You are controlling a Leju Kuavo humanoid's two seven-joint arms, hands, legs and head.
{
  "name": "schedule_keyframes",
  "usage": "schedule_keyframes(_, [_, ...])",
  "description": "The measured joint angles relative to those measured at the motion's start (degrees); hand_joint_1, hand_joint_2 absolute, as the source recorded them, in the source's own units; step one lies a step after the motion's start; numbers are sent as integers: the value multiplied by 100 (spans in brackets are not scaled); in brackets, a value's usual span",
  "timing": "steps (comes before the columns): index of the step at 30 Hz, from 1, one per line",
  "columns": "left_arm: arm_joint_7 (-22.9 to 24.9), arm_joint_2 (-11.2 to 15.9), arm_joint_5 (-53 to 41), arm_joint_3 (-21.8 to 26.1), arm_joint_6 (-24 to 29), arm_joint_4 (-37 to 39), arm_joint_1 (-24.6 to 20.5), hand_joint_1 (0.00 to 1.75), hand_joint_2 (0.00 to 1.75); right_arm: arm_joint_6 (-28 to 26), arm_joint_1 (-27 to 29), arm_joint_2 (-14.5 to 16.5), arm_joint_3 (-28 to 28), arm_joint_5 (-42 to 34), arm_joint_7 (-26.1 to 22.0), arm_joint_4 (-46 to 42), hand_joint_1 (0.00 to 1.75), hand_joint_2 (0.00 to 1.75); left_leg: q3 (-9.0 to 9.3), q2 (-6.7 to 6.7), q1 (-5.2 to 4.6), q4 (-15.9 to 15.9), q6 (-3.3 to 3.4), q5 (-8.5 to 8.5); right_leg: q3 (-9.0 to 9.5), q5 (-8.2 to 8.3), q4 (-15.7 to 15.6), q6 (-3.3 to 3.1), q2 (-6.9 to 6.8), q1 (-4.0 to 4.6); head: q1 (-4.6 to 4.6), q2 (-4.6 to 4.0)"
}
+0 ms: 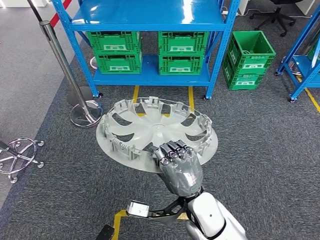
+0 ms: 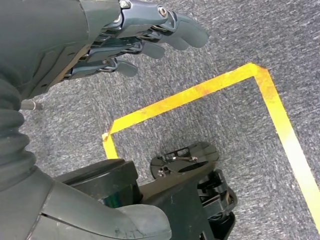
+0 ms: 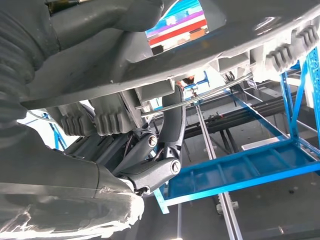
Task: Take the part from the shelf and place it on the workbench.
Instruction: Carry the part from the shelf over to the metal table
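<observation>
The grey wheel cover (image 1: 151, 132) is gripped by its near rim in the right hand (image 1: 179, 165), kept flat for carrying, just in front of the blue shelf (image 1: 151, 75), while the left hand (image 2: 143, 40) is hung holding nothing, fingers loosely apart.

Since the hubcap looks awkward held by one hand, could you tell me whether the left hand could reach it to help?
Probably yes. The left hand hangs empty over the carpet, and the hubcap, held at its near edge by the right hand, has open space on its left side.
</observation>
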Motion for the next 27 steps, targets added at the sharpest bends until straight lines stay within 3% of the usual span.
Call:
schedule_keyframes(16, [33,5,0,0,1,2,-1,0,175,24,-103,-84,16,0,70,22,175,175,-58,-2,-23,41,28,9,-36,37,-1,27,-7,-23,-1,0])
schedule_keyframes(19, [58,16,-1,0,2,2,-2,0,175,74,-304,-238,69,0,321,66,175,175,-76,-12,-19,10,99,40,-64,36,3,81,-17,-34,-3,1])
schedule_keyframes(21, [82,16,-4,0,3,2,-9,0,175,101,-428,-322,120,1,448,87,175,175,-78,-35,11,-51,161,88,-177,-155,227,133,-15,-41,13,1])
schedule_keyframes(24, [109,10,-19,0,2,2,-18,0,175,105,-489,-384,203,3,503,133,175,175,-116,-103,33,-64,175,128,-632,-737,1297,187,-2,-76,41,1])
schedule_keyframes(25, [113,9,-23,0,2,3,-17,0,175,104,-494,-401,229,4,521,153,175,175,-130,-140,36,-62,166,137,-749,-835,1579,201,-2,-90,40,1])
schedule_keyframes(26, [117,9,-26,0,-1,3,-15,0,175,104,-496,-418,254,3,541,174,175,175,-142,-186,41,-59,153,147,-776,-826,1664,212,-1,-101,41,1])
schedule_keyframes(27, [121,8,-33,0,-6,4,-14,0,175,103,-500,-433,276,2,566,193,175,175,-152,-243,50,-53,136,159,-681,-700,1505,220,7,-115,41,1])
